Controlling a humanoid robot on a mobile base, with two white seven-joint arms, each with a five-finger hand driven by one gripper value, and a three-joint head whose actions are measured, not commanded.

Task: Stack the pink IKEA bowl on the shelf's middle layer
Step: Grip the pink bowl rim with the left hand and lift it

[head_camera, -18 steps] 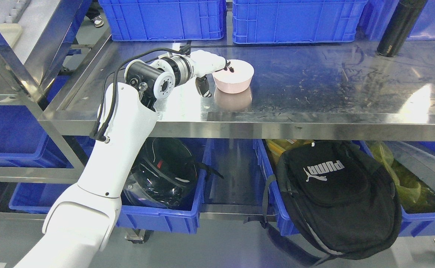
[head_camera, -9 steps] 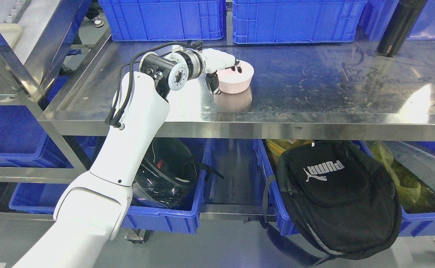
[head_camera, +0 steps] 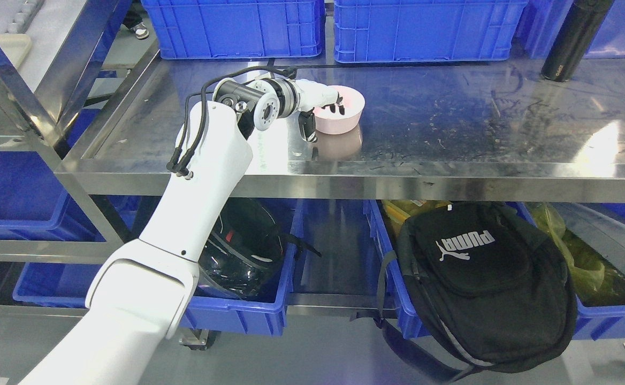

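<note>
The robot's white left hand (head_camera: 320,104) reaches in from the lower left across the shiny stainless-steel shelf (head_camera: 451,133); its dark-tipped fingers (head_camera: 336,106) curl over the near rim into the round pink plastic bowl (head_camera: 342,115), with the thumb against the outer wall, so the hand grips the bowl's left edge; the bowl sits on the steel surface near the front, in front of two blue plastic crates (head_camera: 334,27); a tall black cylindrical bottle (head_camera: 574,40) stands far right; below hangs a black fabric backpack (head_camera: 484,283).
</note>
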